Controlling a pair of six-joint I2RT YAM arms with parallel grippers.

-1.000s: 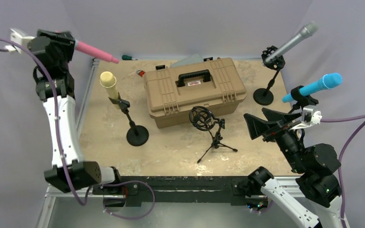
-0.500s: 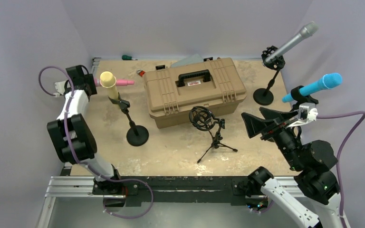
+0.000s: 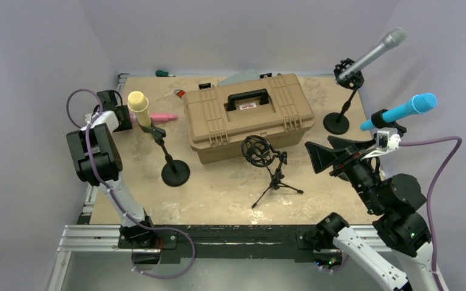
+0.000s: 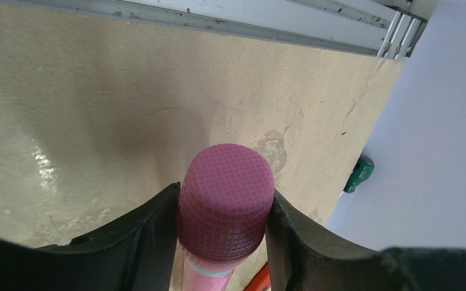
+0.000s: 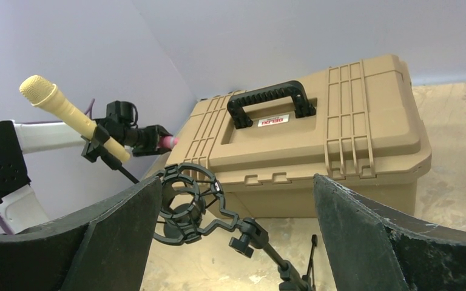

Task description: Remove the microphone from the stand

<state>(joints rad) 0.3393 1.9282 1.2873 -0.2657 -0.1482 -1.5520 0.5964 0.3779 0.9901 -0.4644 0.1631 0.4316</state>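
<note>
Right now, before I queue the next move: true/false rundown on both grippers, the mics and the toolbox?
1. The left gripper is shut on the pink microphone. True.
2. The right gripper holds the blue microphone. False: its jaws are open and empty, and the blue microphone sits in its own clip.
3. The shock mount on the tripod holds no microphone. True.
4. The tan toolbox has its lid open. False: the lid is closed, handle on top.
5. The yellow microphone lies flat on the table. False: it is clipped in its stand.
</note>
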